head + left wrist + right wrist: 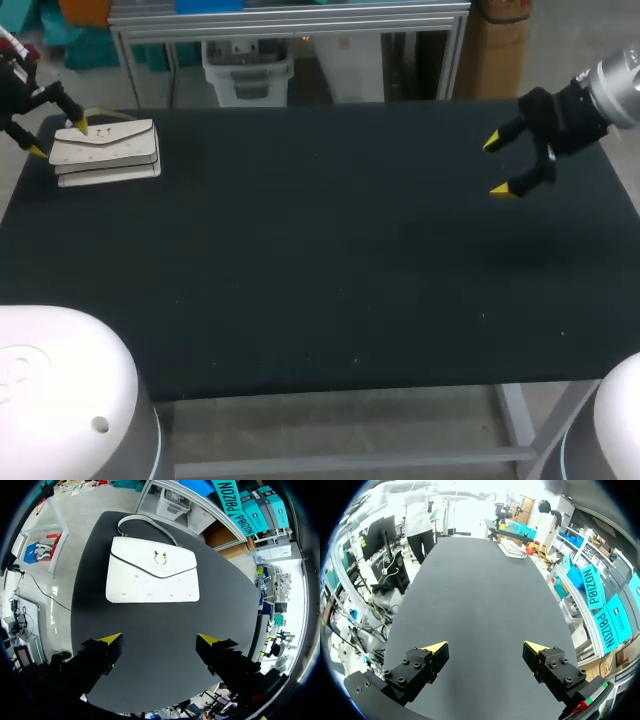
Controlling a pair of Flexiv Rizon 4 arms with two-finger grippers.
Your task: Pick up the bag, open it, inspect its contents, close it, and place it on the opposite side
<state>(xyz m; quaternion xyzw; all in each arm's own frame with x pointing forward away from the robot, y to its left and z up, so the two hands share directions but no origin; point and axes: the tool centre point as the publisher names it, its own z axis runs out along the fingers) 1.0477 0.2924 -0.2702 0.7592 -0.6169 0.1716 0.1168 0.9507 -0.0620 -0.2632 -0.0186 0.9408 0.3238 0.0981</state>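
lying ahead of left tool (160, 638) (spread): bag (152, 572)

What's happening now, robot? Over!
Status: left jaws open, just short of white leather-look flap handbag. Then right jaws open, empty, over black table's right side. Handbag flat, flap closed. Nothing between left jaws and it.

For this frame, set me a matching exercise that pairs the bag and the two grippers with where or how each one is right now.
Things:
1. bag
2. left gripper
3. right gripper

Places and states:
A. open, above the bare right side of the table
B. lying flat, flap shut, by the far left corner
C. open, close beside the white handbag

Pairs: 1-B, 2-C, 3-A
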